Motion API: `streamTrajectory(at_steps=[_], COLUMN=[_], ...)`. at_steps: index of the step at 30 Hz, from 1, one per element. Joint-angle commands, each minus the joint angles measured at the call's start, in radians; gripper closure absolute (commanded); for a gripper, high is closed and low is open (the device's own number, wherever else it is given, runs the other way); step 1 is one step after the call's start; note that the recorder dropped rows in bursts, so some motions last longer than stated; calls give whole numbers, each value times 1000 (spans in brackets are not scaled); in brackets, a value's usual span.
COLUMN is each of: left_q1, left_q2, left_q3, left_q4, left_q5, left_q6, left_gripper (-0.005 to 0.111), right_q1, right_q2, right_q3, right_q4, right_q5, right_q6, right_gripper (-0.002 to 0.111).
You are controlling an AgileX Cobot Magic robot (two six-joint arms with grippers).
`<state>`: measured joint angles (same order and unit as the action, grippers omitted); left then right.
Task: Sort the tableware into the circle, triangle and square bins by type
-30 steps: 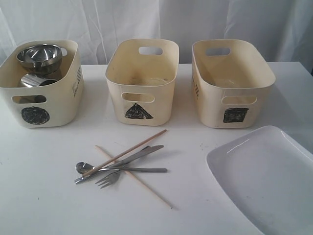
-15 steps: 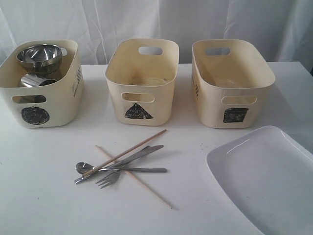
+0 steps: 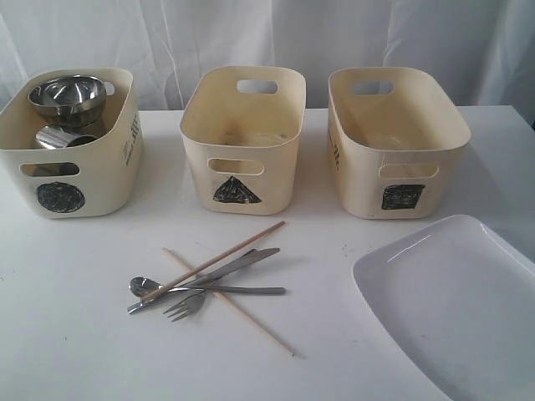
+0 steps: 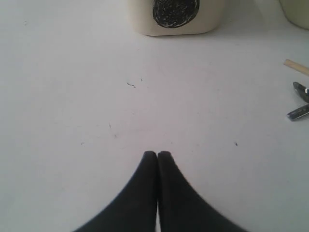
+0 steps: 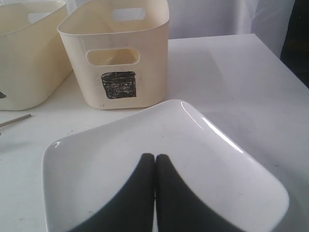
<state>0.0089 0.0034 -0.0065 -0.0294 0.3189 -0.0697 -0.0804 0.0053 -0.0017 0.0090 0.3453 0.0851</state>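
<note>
The circle bin (image 3: 71, 159) at the left holds a steel bowl (image 3: 67, 96) resting on a steel mug (image 3: 58, 138). The triangle bin (image 3: 242, 138) and the square bin (image 3: 393, 138) show nothing inside. In front lie crossed chopsticks (image 3: 219, 259), a knife (image 3: 238, 266), a spoon (image 3: 144, 286) and a fork (image 3: 188, 305). The large white plate (image 3: 451, 305) sits at the front right. My left gripper (image 4: 157, 153) is shut over bare table, facing the circle bin (image 4: 176, 17). My right gripper (image 5: 155, 156) is shut above the plate (image 5: 145, 145). The small white bowl is out of view.
The white table (image 3: 75, 334) meets a white curtain (image 3: 267, 33) behind the bins. The square bin (image 5: 118, 58) stands just beyond the plate in the right wrist view. Cutlery tips (image 4: 299, 101) show at the edge of the left wrist view.
</note>
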Motion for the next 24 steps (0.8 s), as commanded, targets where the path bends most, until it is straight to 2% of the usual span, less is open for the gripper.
streamTrajectory(at_steps=[1,18,22,24], left_q1=[-14,-14,-14,-14], left_q2=[-3,-3,-3,-3], left_q3=[7,7,7,7], left_q4=[13,8,8,8], left_q5=[14,9,9,9], left_q6=[32,43,43,43], left_gripper=[107,107,107,107], right_q1=[1,1,1,1], right_q2=[-5,-5,-5,-5], right_q3=[2,2,2,2], right_q4=[-2,-2,-93,-30], right_q5=[-3,-3,-85,-170], right_q6=[3,1,-118,-74], right_gripper=[108,108,108,108])
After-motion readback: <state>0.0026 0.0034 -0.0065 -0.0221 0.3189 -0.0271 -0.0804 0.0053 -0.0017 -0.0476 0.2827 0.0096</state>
